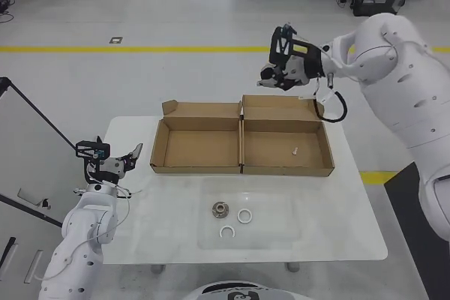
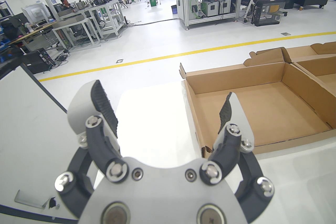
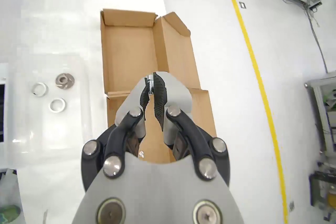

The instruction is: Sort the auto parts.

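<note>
In the right box (image 1: 270, 154), perhaps a bolt (image 1: 293, 150)

Top looks down; left wrist faces left box (image 1: 202, 148) (image 2: 262, 104) (image 3: 128, 51), right wrist looks down over right box.

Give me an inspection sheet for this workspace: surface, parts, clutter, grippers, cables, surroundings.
Surface: white table.
Job's things: left box empty; right box holds one small part; metal hub and white rings on clear tray.
Clutter: nothing seen.
Grippers: left gripper open, beside left box; right gripper shut on threaded part, raised near right box's far edge.
Cables: black cable on floor behind.
Surroundings: yellow floor line, workbenches.
</note>
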